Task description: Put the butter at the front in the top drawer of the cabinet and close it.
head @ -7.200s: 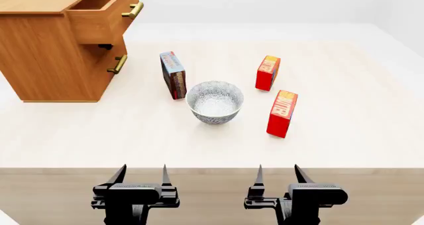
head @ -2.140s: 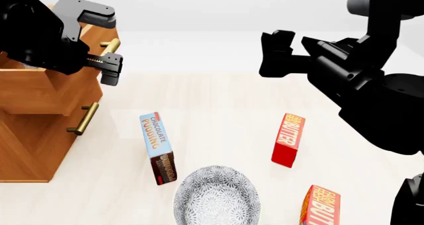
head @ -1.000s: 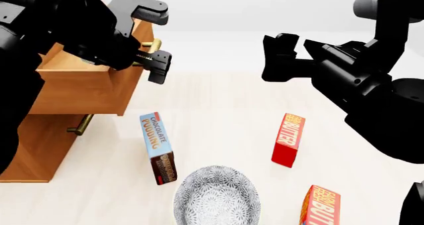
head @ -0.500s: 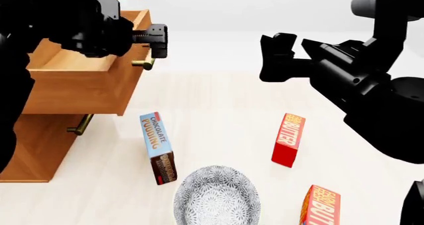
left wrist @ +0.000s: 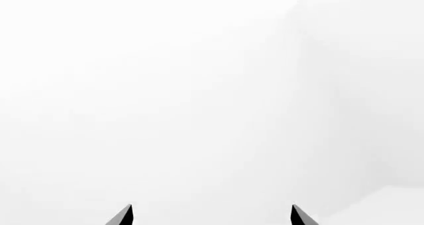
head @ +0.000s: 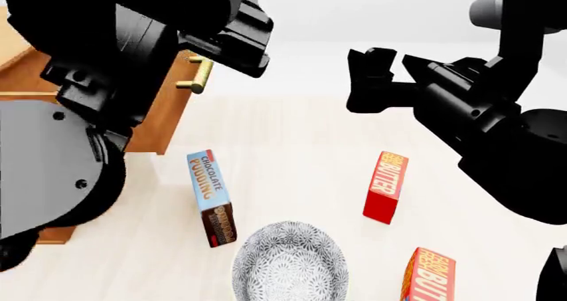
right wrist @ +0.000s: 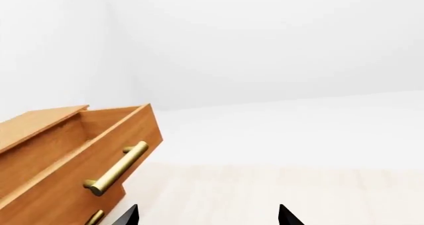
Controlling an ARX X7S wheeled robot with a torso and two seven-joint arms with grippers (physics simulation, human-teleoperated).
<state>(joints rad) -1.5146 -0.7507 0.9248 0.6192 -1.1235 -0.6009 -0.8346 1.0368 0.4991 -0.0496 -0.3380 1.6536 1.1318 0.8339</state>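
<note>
I see both tools spread wide and empty: left tool above the drawer, right tool well beyond the butter.

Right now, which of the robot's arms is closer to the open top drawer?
Left. The left tool hangs just by the top drawer's brass handle; the right tool hovers farther off, above the table.

A bare simulated room: blank white walls around one pale wood-grain tabletop.
</note>
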